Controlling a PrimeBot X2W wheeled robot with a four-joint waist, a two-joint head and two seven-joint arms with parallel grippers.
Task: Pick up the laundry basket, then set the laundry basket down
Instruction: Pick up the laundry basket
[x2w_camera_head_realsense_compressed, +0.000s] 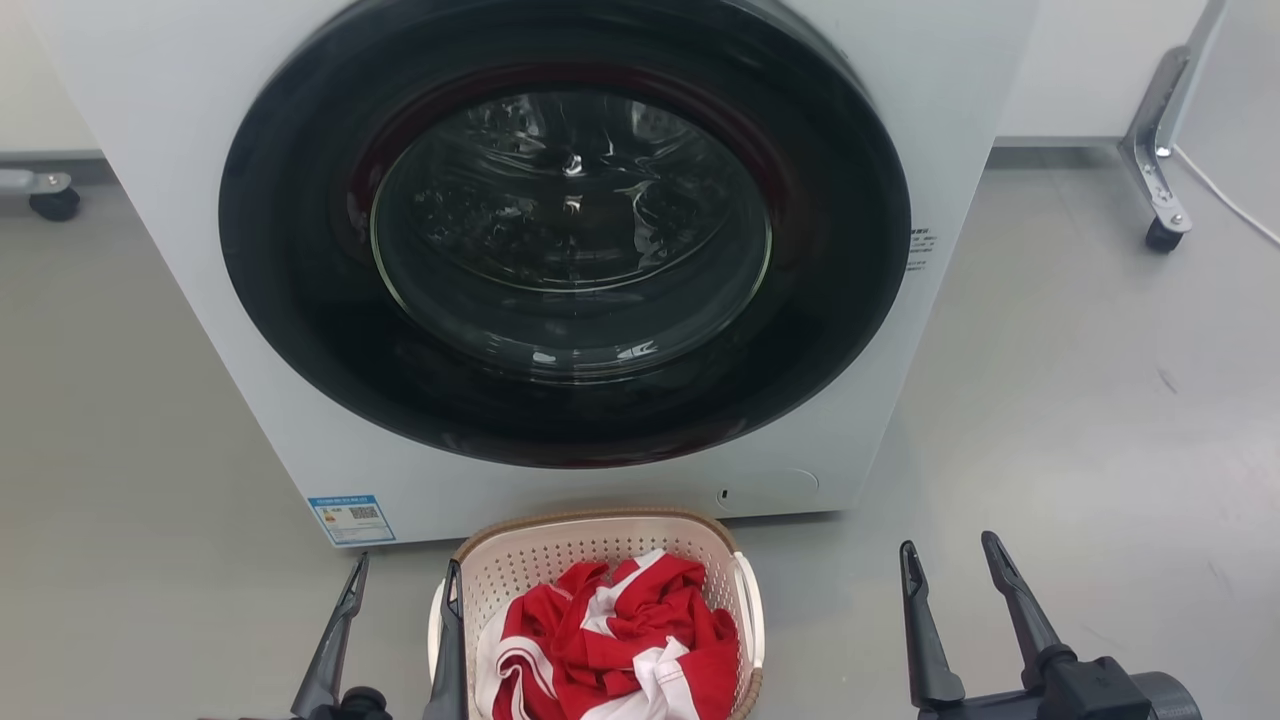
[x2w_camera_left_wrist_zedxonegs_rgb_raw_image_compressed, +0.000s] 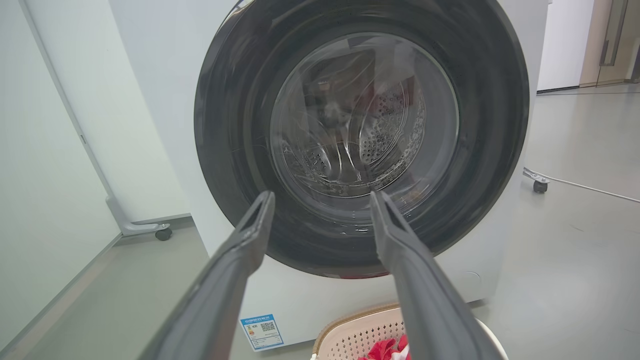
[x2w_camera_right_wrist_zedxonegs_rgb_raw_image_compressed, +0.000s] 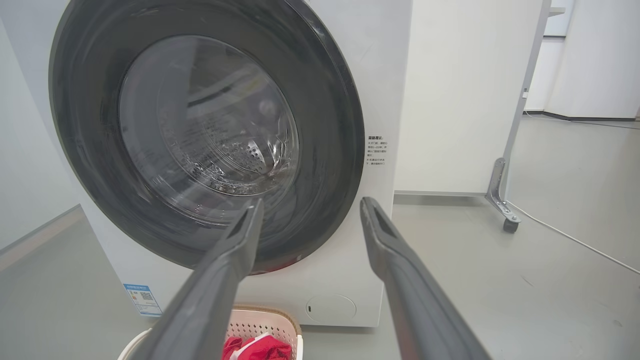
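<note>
Just beside the spread fingers of the left gripper (x2w_camera_head_realsense_compressed: 408, 563) and well apart from the equally spread right gripper (x2w_camera_head_realsense_compressed: 948, 543), the laundry basket (x2w_camera_head_realsense_compressed: 590, 517) sits on the floor (x2w_camera_head_realsense_compressed: 1050, 400), likely light, stiff plastic, best taken by its side handles (x2w_camera_head_realsense_compressed: 752, 600).

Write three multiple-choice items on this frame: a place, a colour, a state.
1. Where is the laundry basket? A. On the floor before the washer. B. On top of the washer. C. Inside the drum.
2. What colours is the cloth in it? A. Blue and grey. B. Red and white. C. Green.
3. How is the washer door? A. Wide open. B. Taken off. C. Shut.
Key: 1 A, it stands on the floor below the door; 2 B, red folds with white bands; 3 C, the door lies flush against the washer's front.
</note>
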